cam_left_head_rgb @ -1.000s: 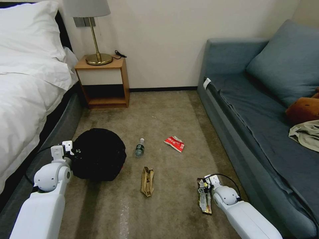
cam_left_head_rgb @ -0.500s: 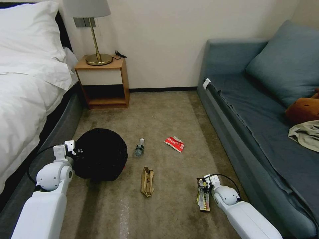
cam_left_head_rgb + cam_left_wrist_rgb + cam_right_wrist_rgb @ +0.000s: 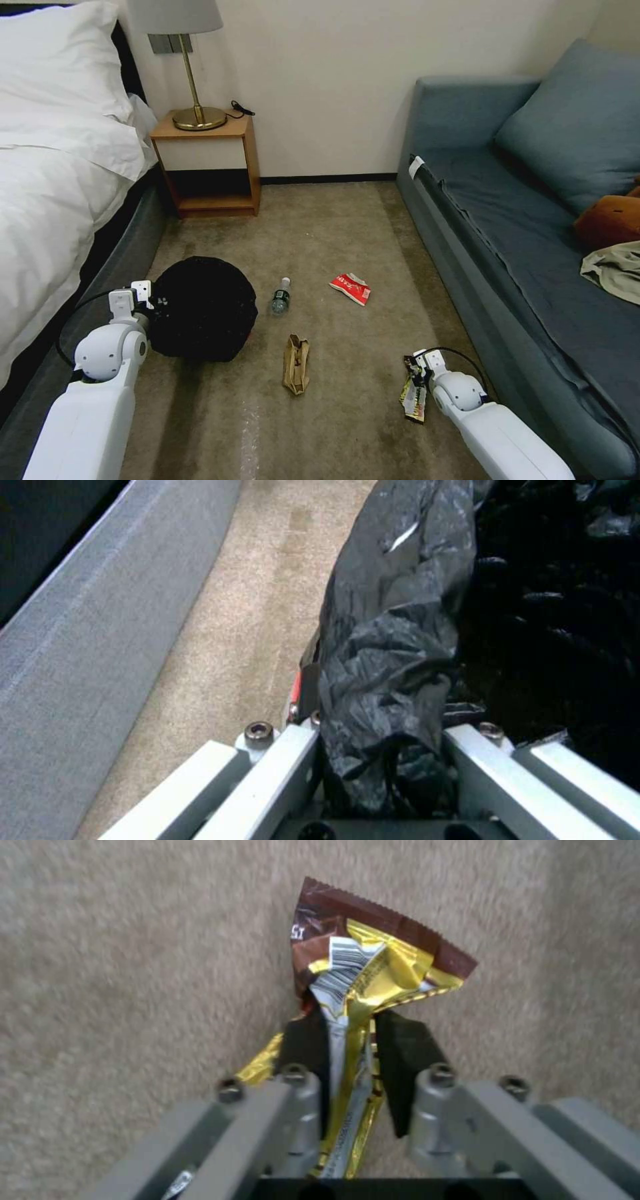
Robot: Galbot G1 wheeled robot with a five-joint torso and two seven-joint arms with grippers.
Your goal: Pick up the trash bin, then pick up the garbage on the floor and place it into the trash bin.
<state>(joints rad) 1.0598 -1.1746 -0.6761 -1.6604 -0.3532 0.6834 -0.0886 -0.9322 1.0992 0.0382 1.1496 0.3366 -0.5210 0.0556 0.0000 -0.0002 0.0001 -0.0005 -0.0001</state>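
1. One trash bin (image 3: 202, 309), rim pinched by the left gripper (image 3: 139, 301).
2. One snack wrapper (image 3: 363, 975), clamped lengthwise in the right gripper (image 3: 350, 1060), well right of the bin.

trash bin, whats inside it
Inside the trash bin, the head view shows just the crinkled black bag; no litter is visible, and its depths are too dark to tell. The left gripper holds the bagged rim between its fingers.
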